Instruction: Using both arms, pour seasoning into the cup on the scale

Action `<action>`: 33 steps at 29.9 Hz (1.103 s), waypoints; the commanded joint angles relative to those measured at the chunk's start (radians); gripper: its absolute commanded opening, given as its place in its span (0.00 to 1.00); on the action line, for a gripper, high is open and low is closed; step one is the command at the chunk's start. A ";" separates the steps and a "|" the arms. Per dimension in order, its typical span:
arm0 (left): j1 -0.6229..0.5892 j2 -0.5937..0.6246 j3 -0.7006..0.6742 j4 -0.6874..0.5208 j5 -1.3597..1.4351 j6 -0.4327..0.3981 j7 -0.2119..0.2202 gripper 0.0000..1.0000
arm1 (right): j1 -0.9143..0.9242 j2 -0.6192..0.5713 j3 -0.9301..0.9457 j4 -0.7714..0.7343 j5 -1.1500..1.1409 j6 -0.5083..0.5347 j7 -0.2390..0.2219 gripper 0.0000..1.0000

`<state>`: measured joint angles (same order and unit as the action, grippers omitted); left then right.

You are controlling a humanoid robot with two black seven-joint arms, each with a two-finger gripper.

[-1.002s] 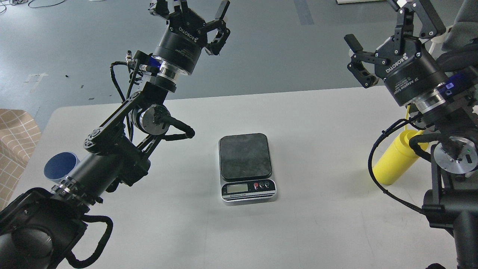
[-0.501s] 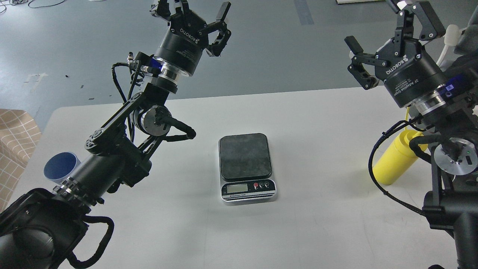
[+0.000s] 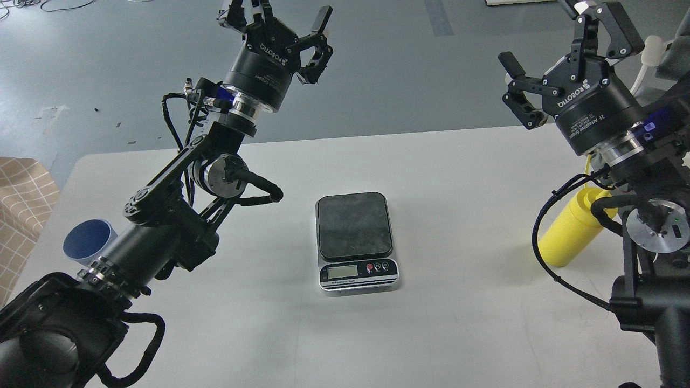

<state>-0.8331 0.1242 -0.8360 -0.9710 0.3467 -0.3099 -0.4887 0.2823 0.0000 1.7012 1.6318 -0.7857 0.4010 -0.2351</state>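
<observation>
The scale (image 3: 356,241) sits in the middle of the white table (image 3: 458,178) with its dark weighing plate bare. The blue cup (image 3: 86,240) stands at the table's left edge, partly hidden behind my left arm. The yellow seasoning bottle (image 3: 568,229) stands at the right, its top hidden behind my right arm. My left gripper (image 3: 277,16) is open and empty, raised high beyond the table's far edge. My right gripper (image 3: 560,35) is open and empty, raised high at the upper right.
A tan checked object (image 3: 24,199) lies off the table's left edge. The grey floor (image 3: 404,70) lies beyond the far edge. Cables hang from both arms.
My left gripper has moved slightly down. My right gripper has not moved. The cup, scale and bottle have not moved.
</observation>
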 commanded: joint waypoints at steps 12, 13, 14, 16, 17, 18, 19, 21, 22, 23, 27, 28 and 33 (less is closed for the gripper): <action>0.008 0.000 0.003 0.002 0.006 -0.001 0.000 0.98 | -0.005 0.000 0.000 0.000 -0.001 0.001 0.000 1.00; 0.008 0.000 0.003 0.002 0.006 -0.003 0.000 0.98 | -0.005 0.000 0.000 0.000 -0.001 0.001 0.000 1.00; 0.008 0.000 0.003 0.002 0.006 -0.003 0.000 0.98 | -0.005 0.000 0.000 0.000 -0.001 0.001 0.000 1.00; 0.008 0.000 0.003 0.002 0.006 -0.005 0.000 0.98 | -0.005 0.000 0.000 0.000 -0.001 0.001 0.000 1.00; 0.009 0.000 0.003 0.002 0.008 -0.008 0.000 0.98 | -0.005 0.000 0.000 0.000 -0.001 -0.001 0.000 1.00; 0.009 0.000 0.005 0.002 0.009 -0.009 0.000 0.98 | -0.005 0.000 0.000 0.000 -0.001 0.001 0.000 1.00; 0.009 0.000 0.009 0.002 0.009 -0.011 0.000 0.98 | -0.003 0.000 0.000 0.000 -0.001 0.001 -0.001 1.00; 0.009 0.005 0.034 0.002 0.011 -0.017 0.000 0.98 | -0.003 0.000 0.000 0.002 -0.001 0.001 -0.001 1.00; 0.008 0.005 0.037 0.002 0.011 -0.017 0.000 0.98 | -0.003 0.000 0.001 0.002 -0.001 0.001 -0.001 1.00; 0.008 0.003 0.037 0.002 0.011 -0.017 0.000 0.98 | -0.003 0.000 0.003 0.002 -0.001 0.001 -0.001 1.00; 0.008 -0.001 0.035 0.002 0.011 -0.017 0.000 0.98 | -0.002 0.000 0.011 0.003 -0.001 -0.001 -0.001 1.00; 0.008 -0.002 0.035 0.002 0.011 -0.015 0.000 0.98 | -0.002 0.000 0.011 0.002 -0.001 -0.001 -0.001 1.00; 0.009 -0.005 0.037 0.002 0.011 -0.015 0.000 0.98 | 0.001 0.000 0.011 0.002 -0.001 -0.001 -0.001 1.00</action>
<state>-0.8251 0.1194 -0.8007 -0.9694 0.3574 -0.3257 -0.4887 0.2807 0.0000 1.7119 1.6347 -0.7870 0.4008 -0.2363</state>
